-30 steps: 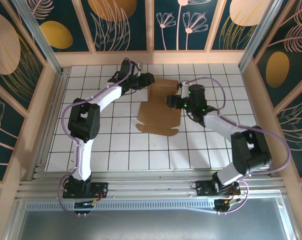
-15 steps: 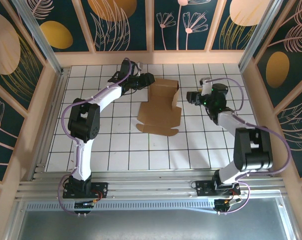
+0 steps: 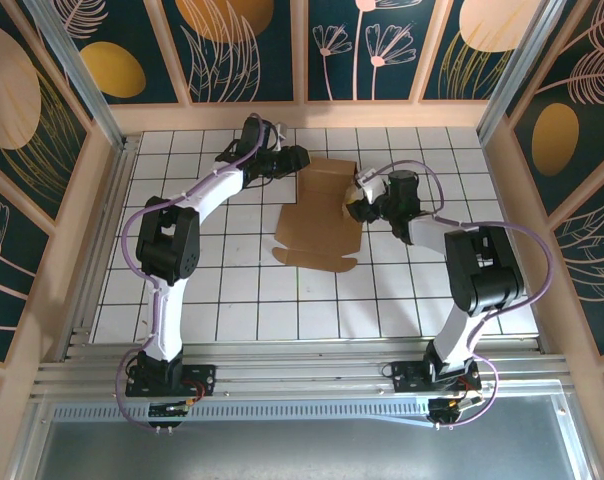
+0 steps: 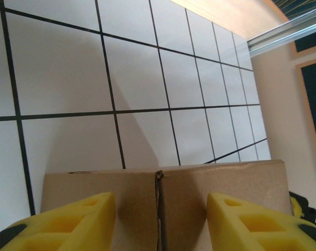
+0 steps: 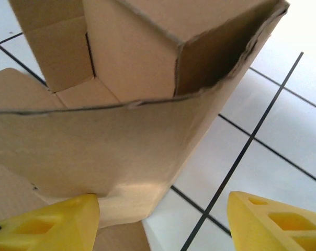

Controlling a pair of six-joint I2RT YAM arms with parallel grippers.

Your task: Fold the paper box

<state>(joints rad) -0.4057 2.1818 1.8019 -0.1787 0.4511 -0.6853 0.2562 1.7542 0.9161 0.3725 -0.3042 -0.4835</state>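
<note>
The paper box point(image 3: 320, 228) is a brown cardboard sheet lying mid-table, its far panels raised into walls and its near panel and flaps flat. My left gripper point(image 3: 298, 160) stands open at the far left wall. In the left wrist view its yellow fingers point(image 4: 69, 222) stand apart in front of the upright cardboard wall point(image 4: 210, 193), which has a slit down its middle. My right gripper point(image 3: 352, 207) is open at the box's right edge. In the right wrist view a raised side flap point(image 5: 111, 146) ends beside the left fingertip point(image 5: 53, 219), with bare tile before the other one.
The white tiled table point(image 3: 232, 290) is ringed by a wooden rim point(image 3: 312, 115) and painted wall panels. An aluminium rail point(image 3: 302, 380) runs along the near edge by the arm bases. Open tile lies in front of the box and to both sides.
My right gripper swung away to the right of the box, then came back to its right edge. The left arm and the box have stayed put.
</note>
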